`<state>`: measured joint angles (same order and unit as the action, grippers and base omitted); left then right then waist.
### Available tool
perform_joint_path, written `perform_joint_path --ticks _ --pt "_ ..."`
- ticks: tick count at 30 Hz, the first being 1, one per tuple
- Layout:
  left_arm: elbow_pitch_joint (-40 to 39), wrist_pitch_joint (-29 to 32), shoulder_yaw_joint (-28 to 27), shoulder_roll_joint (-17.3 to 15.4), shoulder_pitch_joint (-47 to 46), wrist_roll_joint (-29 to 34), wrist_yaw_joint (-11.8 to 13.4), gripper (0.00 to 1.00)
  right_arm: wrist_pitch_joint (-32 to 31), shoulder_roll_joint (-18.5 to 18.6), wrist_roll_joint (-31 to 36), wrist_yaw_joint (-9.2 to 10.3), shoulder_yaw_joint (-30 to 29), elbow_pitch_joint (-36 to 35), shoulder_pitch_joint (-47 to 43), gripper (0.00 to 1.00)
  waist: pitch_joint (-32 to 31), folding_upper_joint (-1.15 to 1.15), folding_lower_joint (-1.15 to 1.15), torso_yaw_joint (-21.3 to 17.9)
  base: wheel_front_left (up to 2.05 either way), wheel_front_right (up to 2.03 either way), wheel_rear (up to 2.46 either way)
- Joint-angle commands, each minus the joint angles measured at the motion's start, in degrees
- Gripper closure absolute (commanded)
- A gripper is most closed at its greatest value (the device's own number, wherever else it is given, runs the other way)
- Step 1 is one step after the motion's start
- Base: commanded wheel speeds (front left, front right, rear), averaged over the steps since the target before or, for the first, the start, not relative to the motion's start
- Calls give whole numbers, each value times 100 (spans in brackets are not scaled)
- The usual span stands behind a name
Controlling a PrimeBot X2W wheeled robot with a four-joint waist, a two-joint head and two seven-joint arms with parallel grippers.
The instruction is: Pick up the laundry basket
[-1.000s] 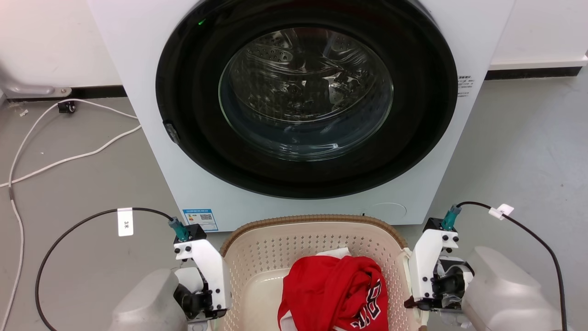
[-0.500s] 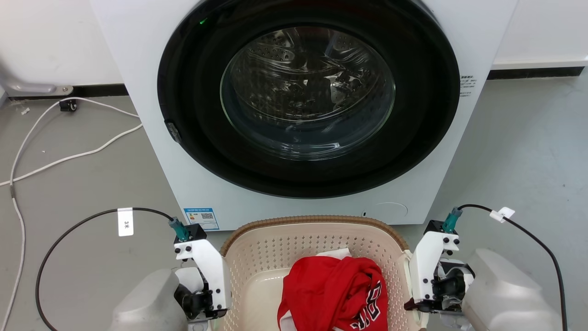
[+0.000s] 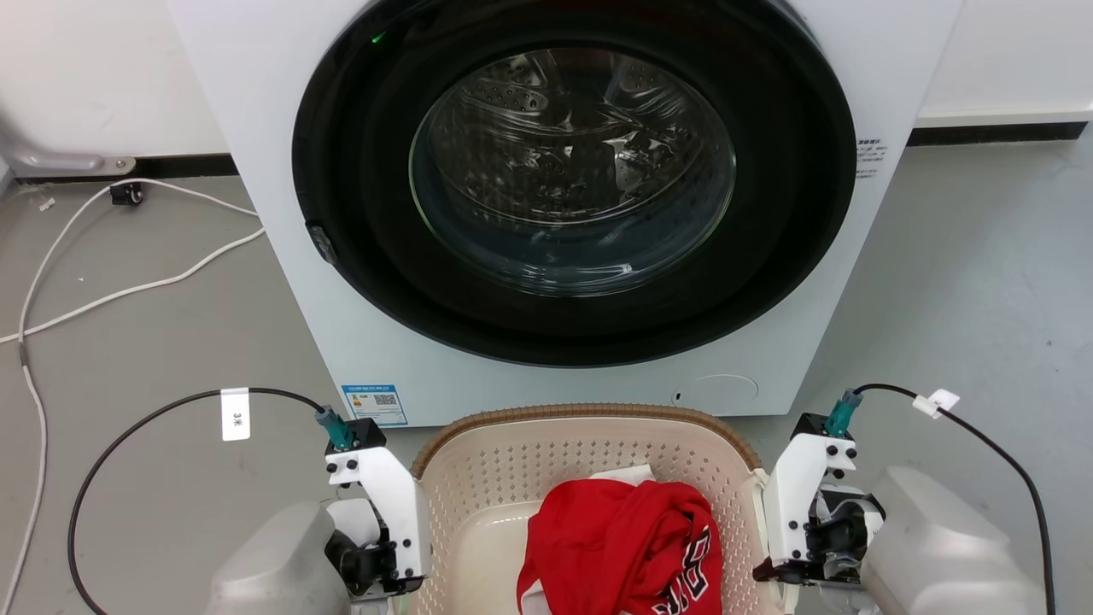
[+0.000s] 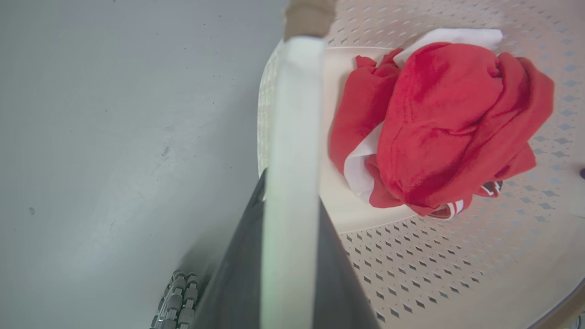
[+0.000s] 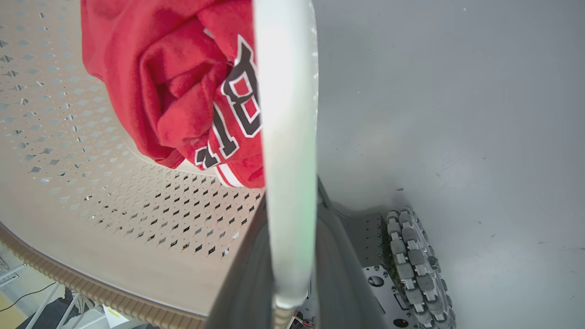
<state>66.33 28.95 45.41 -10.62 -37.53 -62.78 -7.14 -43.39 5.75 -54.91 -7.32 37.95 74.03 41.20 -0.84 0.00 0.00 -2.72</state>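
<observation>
A bare grey floor (image 3: 956, 282) runs from the robot's base up to a white wall, with a front-loading washer (image 3: 529, 389) standing on it.

Nearest the robot, the laundry basket (image 3: 581, 412) sits between the two arms, right in front of the washer. The left gripper (image 4: 291, 192) is closed on the basket's left handle (image 4: 295, 100), with one dark finger on each side of the white bar. The right gripper (image 5: 291, 201) clamps the right handle (image 5: 285, 91) in the same way. Beside it, a roller wheel (image 5: 411, 256) of the robot's base rests on the floor. A crumpled red garment (image 3: 623, 538) with dark lettering and some white cloth lies on the basket's bottom, roughly in the middle.

Beyond the brown rim the washer's round door (image 3: 572, 171) is shut. To the washer's left a white cable (image 3: 128, 295) trails over the floor towards the wall.

The reach and the two-handed grasp look finished, and both handles appear squarely held. The lift itself is what remains. The pictures do not show whether the basket's underside has left the floor, so at most the raise is just starting. Both arms will need to rise evenly to keep the basket level and the clothing inside.
</observation>
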Motion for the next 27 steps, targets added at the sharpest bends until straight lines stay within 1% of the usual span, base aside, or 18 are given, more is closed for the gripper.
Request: perform_joint_path --ticks 1,27 --pt "-44 -43 14 73 -93 -68 -59 100 -10 -70 -19 -31 -47 -40 -33 100 5 0 0 5 0 0 0" --pt "-40 -96 251 36 -91 -311 -59 100 -74 -111 174 -31 -329 -40 -80 100 22 0 0 -6 0 0 0"
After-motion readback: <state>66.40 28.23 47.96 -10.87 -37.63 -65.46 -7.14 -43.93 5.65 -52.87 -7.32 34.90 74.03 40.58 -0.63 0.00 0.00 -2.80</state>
